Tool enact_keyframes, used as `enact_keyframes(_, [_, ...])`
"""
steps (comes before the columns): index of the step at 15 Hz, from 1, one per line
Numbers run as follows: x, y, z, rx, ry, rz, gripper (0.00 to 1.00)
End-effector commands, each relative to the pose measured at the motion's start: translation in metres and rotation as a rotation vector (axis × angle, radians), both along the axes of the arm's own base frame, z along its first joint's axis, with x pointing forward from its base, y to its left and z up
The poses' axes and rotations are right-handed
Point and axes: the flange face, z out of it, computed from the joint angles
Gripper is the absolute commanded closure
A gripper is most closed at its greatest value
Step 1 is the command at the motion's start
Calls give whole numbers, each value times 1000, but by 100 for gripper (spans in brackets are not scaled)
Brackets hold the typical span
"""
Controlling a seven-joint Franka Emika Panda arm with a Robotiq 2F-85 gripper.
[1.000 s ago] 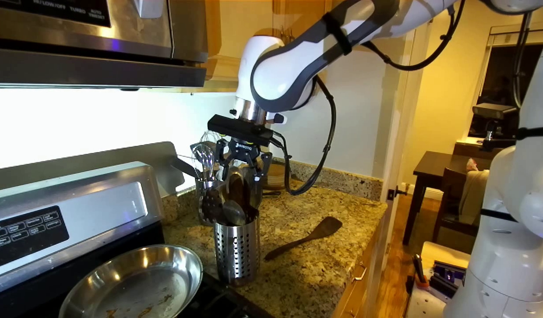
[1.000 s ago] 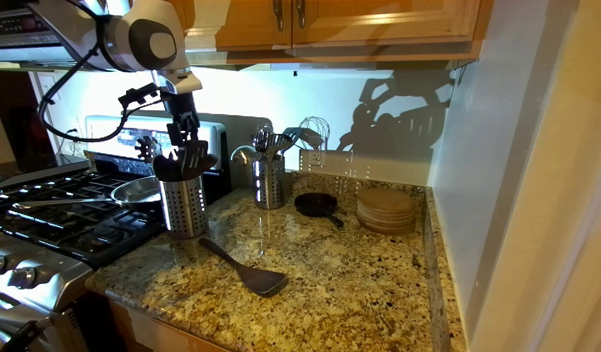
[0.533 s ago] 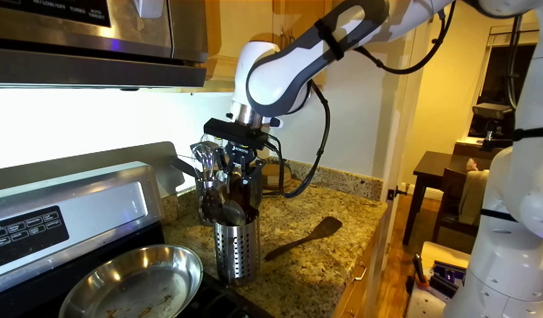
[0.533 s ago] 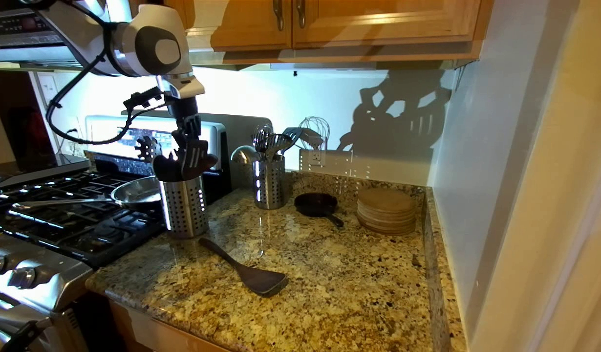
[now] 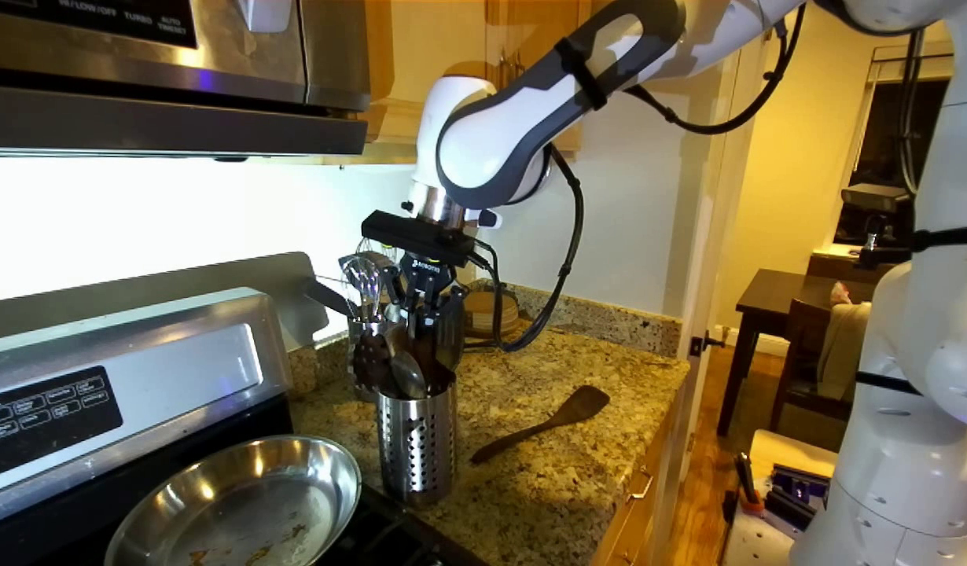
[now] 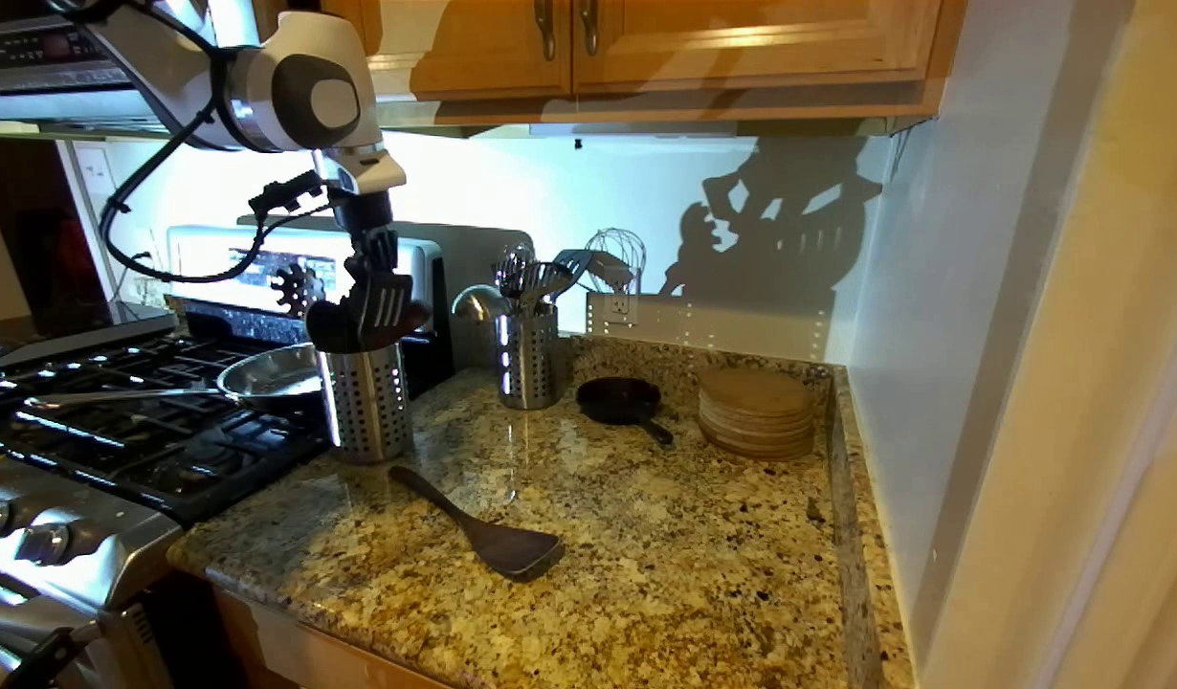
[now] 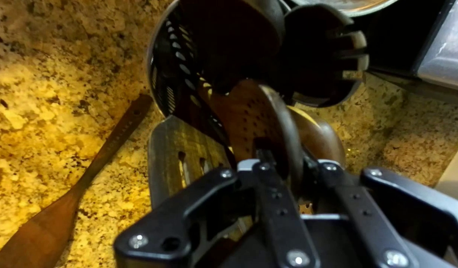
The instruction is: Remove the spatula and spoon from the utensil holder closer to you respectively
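The dark brown spatula point(image 5: 582, 404) lies flat on the counter, and its broad head point(image 6: 517, 552) points away from the nearer perforated metal utensil holder point(image 5: 417, 460). Several dark utensils stand in that holder, among them a slotted turner point(image 7: 177, 149). In the wrist view, the brown curved head of a spoon point(image 7: 247, 115) rises out of the holder. My gripper point(image 7: 289, 165) is shut on the upper edge of this spoon, a finger on each side. From outside, the gripper point(image 5: 423, 321) is seen pointing down just above the holder, and the spoon's handle is hidden among the utensils.
Behind stands another holder point(image 6: 526, 378) with whisks and a ladle. A steel pan point(image 5: 255, 503) sits on the stove beside the nearer holder. A small black skillet point(image 6: 619, 400) and a stack of round boards point(image 6: 756, 416) are near the back wall.
My gripper has come down a little and its fingers have closed around the spoon's head. The nearer holder and its utensils have shifted slightly toward the back wall. The spatula has stayed put.
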Motion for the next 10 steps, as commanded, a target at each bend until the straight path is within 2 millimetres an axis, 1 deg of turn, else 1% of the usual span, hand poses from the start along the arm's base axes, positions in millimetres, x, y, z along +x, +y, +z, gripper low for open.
enact_keyframes(1, [-8,6,8,-6,-21,12,90])
enact_keyframes(5, [-26,18,14,-1,-2,71,91])
enact_keyframes(7, [-37,23,10,-5,23,99,90])
enact_keyframes(10, [-51,24,8,-10,50,115,90])
